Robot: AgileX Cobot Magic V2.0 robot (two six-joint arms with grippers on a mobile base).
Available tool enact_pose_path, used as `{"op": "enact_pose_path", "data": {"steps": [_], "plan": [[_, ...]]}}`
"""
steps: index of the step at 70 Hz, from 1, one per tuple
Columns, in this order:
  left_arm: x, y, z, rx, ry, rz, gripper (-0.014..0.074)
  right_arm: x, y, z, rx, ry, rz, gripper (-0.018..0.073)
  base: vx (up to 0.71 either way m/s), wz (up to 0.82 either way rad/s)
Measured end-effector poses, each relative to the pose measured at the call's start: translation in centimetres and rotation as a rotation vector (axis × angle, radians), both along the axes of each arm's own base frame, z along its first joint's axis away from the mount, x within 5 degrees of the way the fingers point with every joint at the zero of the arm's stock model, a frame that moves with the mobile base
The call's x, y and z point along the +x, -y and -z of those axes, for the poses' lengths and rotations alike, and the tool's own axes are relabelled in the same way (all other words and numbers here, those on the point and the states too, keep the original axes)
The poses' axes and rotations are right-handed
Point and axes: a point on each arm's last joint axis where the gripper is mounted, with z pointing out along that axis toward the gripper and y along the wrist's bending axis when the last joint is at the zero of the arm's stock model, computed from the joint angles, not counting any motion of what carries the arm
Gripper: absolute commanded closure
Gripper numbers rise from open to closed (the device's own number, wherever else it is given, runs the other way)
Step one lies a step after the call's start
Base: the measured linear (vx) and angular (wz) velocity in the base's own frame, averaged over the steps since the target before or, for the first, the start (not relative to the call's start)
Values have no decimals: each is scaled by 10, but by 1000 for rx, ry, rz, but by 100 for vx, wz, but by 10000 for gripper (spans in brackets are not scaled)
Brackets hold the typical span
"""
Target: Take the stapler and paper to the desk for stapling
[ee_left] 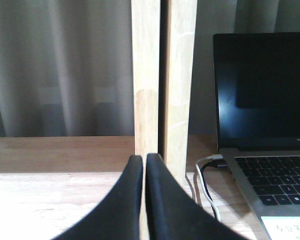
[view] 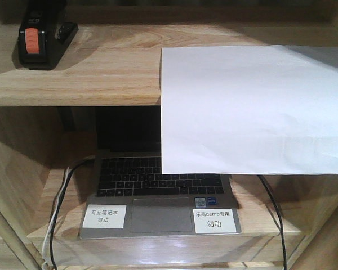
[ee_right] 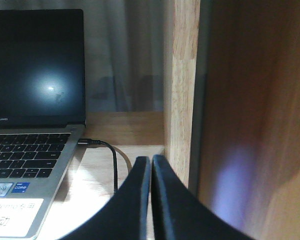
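Plainly neither task thing is in hand yet. Nearest, the left claw (ee_left: 144, 160) hangs low over the table (ee_left: 50, 200) with its two black fingers pressed together on nothing. The right claw (ee_right: 151, 161) is likewise pressed together and empty, close beside the dark side panel (ee_right: 250, 125). Between them an open laptop (view: 158, 177) sits on the table, with two white labels (view: 104, 216) on its palm rest. A white cable (ee_left: 202, 185) lies at its left and a black cable (ee_right: 112, 160) at its right. Above and farther off, the upper shelf (view: 90, 73) carries both things. The paper (view: 253, 107) lies on the right and overhangs the near edge, hiding part of the laptop screen. The stapler (view: 42, 36) stands at the far left, well apart from the sheet. The step in hand looks like the first reach, so each claw should rise clear of the laptop and spread before closing in. The overhanging edge seems the best hold on the sheet, since one finger can slip beneath it there. A light pinch and a slow, level pull should keep it from creasing. The stapler probably wants gripping across its sides, not down on the orange top. The wooden uprights (ee_left: 146, 75) stand right ahead of the left claw, and the panel crowds the right one. Both cables could snag a low sweep.
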Motion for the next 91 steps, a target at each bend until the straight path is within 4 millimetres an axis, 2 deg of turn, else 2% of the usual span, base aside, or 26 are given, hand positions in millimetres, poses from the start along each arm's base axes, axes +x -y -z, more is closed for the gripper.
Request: {"op": "enact_pose_path", "data": {"steps": [91], "plan": [[0, 0, 0, 0, 0, 0, 603, 0, 0, 0, 0, 0, 0, 569, 0, 0]]}}
